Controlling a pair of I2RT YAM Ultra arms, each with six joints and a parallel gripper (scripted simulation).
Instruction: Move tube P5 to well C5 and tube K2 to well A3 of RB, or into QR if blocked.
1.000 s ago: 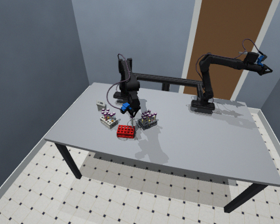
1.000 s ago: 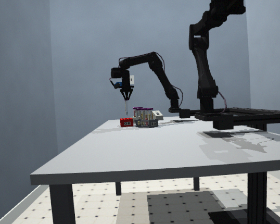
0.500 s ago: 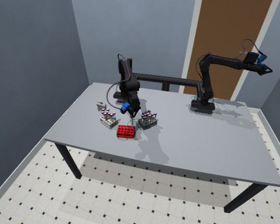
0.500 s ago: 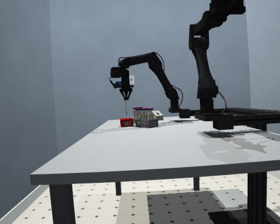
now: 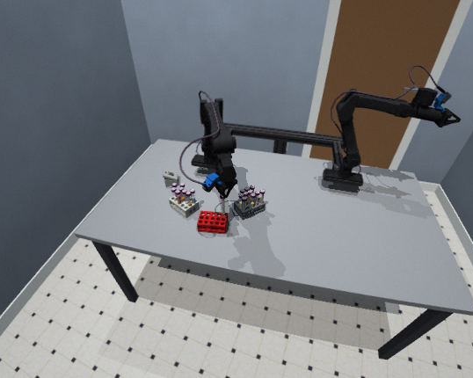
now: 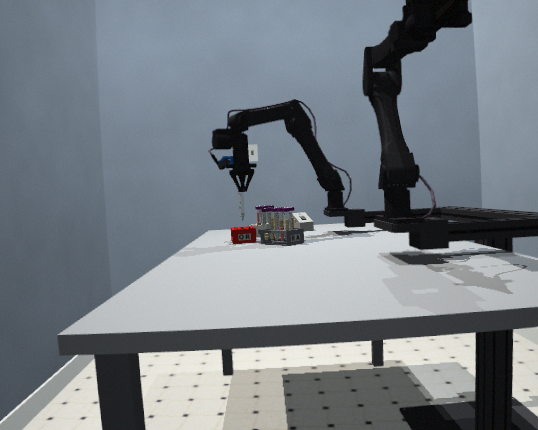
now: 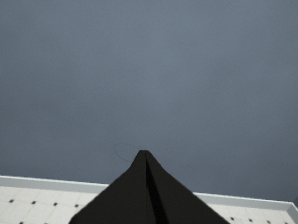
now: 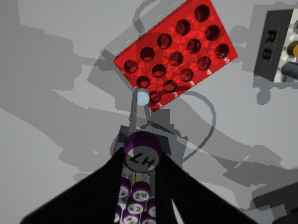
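Tube H7 (image 5: 222, 206) (image 6: 241, 206) (image 8: 142, 152) is clamped by its purple cap in my right gripper (image 5: 224, 196) (image 6: 242, 190) (image 8: 140, 157), its long axis near upright, tip down in air. From that cap, in my wrist view, red QR (image 5: 212, 229) (image 6: 235, 235) (image 8: 189, 60) lies between twelve and one o'clock, white RB (image 5: 178, 208) (image 8: 270, 47) near two. The tip looks beside well 1's corner, though parallax may fool me. My left gripper (image 5: 458, 119) (image 7: 143, 158), tips together, is far off, beyond the grey bench (image 5: 337, 246) (image 6: 183, 300) (image 8: 30, 175).

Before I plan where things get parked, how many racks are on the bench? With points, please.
3: the red rack (image 5: 212, 227) (image 6: 237, 235) (image 8: 150, 56) in front, the white rack (image 5: 178, 208) (image 8: 271, 47) beside the small box, and the grey rack (image 5: 250, 212) (image 6: 282, 242) on its other side. None seems hidden.
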